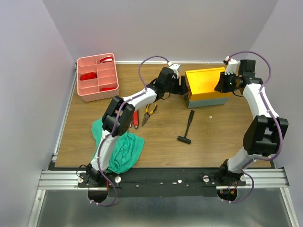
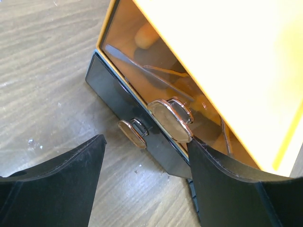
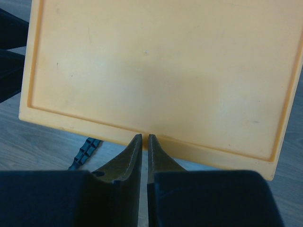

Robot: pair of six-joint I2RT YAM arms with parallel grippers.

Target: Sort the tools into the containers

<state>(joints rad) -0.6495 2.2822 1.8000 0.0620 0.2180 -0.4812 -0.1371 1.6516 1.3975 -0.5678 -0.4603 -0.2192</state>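
Midway through the sort: the pink tray [image 1: 99,98], at the far left of the table, already holds red-handled items in three of its six compartments, too small to identify. The yellow-lidded toolbox [image 1: 206,82] sits far centre-right, flanked by both arms. The left gripper [image 2: 147,142] stands with fingers wide apart, squared up to the metal drawer knobs on the box's end without touching them. Through the tinted drawer front, slim tool shapes appear to lie inside. The right gripper [image 3: 142,138] has its fingers drawn almost together at the lid's edge; whether they pinch it cannot be told. At least four tools remain loose on the wood, among them a red utility knife and orange-handled pliers [image 1: 149,112] side by side under the left arm, and a black hammer [image 1: 188,127] in front of the toolbox. A green cloth [image 1: 124,149] lies crumpled near the left arm's base.
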